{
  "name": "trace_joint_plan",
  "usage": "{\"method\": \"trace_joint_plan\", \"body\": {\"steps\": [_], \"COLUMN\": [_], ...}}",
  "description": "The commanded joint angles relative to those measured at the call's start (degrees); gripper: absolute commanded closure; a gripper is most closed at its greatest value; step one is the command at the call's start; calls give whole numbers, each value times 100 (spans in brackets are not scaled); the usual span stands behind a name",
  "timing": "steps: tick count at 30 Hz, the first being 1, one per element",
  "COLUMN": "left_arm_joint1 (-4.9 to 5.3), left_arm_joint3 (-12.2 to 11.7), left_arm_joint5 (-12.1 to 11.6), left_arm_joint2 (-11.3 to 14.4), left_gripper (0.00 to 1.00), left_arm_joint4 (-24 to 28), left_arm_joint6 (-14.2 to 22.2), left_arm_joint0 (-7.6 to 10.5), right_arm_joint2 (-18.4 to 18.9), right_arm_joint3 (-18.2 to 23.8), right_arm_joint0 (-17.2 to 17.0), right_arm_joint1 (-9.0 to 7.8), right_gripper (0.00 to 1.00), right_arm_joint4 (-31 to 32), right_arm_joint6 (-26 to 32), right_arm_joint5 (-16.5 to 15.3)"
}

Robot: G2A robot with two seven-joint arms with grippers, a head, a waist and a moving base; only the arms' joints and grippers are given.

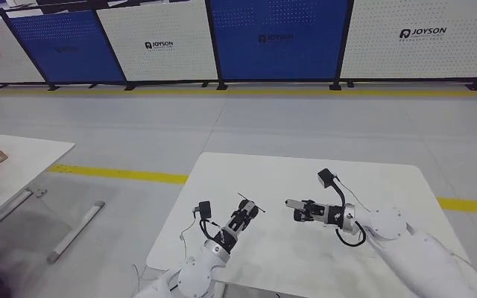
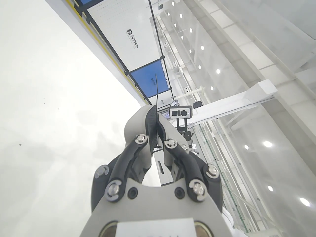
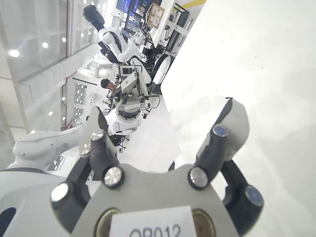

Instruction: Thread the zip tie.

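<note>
A second white table (image 1: 30, 156) juts in at the far left edge, apart from the white work table (image 1: 358, 179) across a strip of grey floor with a yellow floor line (image 1: 112, 173).

Over the near left part of the work table, the left gripper (image 1: 250, 211) points away from the robot and to the right. In the left wrist view this gripper (image 2: 155, 122) has its claw pinched tight on the zip tie (image 2: 156, 92). The tie is a thin black strip clamped between the ribbed pads (image 2: 151, 122), with its free end sticking straight out past the fingertips. From above, the zip tie (image 1: 244, 197) shows as a short dark line just beyond the claw.

To the right, a small gap away, the right gripper (image 1: 293, 209) points left toward the left one. Its own wrist view shows the right gripper (image 3: 164, 114) spread wide and holding nothing, with the table surface (image 3: 246, 50) beyond it.
</note>
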State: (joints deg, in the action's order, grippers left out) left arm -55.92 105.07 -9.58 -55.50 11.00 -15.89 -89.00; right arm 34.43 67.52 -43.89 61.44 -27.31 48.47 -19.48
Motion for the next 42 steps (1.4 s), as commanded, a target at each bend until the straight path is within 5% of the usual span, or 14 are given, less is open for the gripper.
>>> {"method": "trace_joint_plan", "body": {"steps": [1,11,34,42], "left_arm_joint1": [-13,-184,-227,-303], "left_arm_joint3": [-17,-40,-67,-83], "left_arm_joint5": [47,576,687,667], "left_arm_joint2": [8,173,172,171], "left_gripper": [100,100,100,100], "left_arm_joint4": [49,459,454,643], "left_arm_joint6": [45,30,-83,19], "left_arm_joint0": [12,202,259,252], "right_arm_joint2": [8,279,279,485], "right_arm_joint3": [77,14,14,194], "right_arm_joint0": [-39,-203,-203,-328], "right_arm_joint1": [3,333,333,424], "right_gripper": [0,0,0,0], "right_arm_joint4": [90,101,101,712], "right_arm_joint6": [-7,731,731,429], "right_arm_joint5": [0,0,0,0]}}
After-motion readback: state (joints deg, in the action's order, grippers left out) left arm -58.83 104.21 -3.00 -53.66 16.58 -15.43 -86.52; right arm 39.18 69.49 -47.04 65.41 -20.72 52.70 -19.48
